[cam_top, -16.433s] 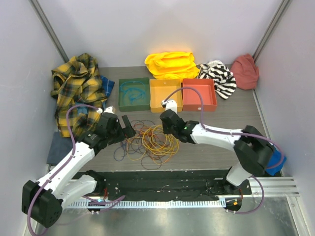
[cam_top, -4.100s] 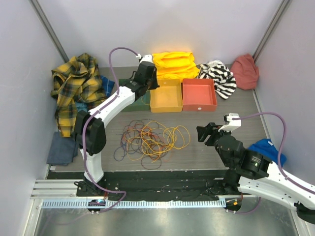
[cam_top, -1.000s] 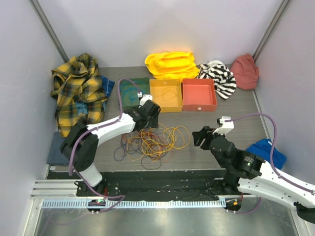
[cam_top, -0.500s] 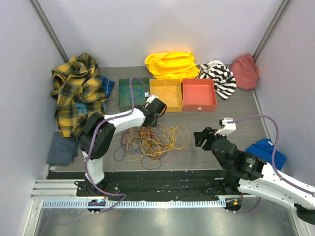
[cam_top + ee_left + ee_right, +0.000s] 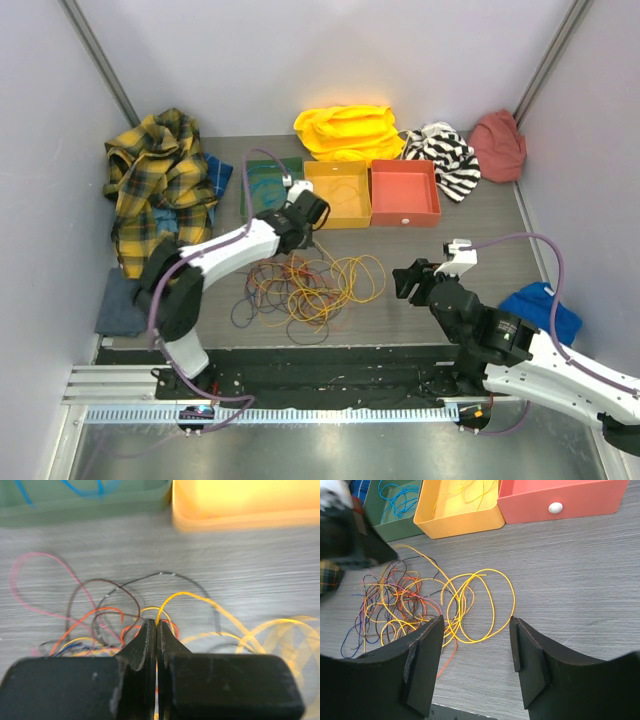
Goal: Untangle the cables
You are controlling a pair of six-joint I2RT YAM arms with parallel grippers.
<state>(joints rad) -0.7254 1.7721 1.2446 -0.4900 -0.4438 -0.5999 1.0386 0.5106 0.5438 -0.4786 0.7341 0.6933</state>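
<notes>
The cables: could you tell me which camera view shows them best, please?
The right wrist view: the cables lie nearly whole, large and sharp. The top external view shows them whole but small. The left wrist view shows only part of the heap, close up.

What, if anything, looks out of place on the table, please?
The cables lie in a tangled heap before the trays, loops crossing every way. Crumpled clothes are piled along the back and left of the table.
</notes>
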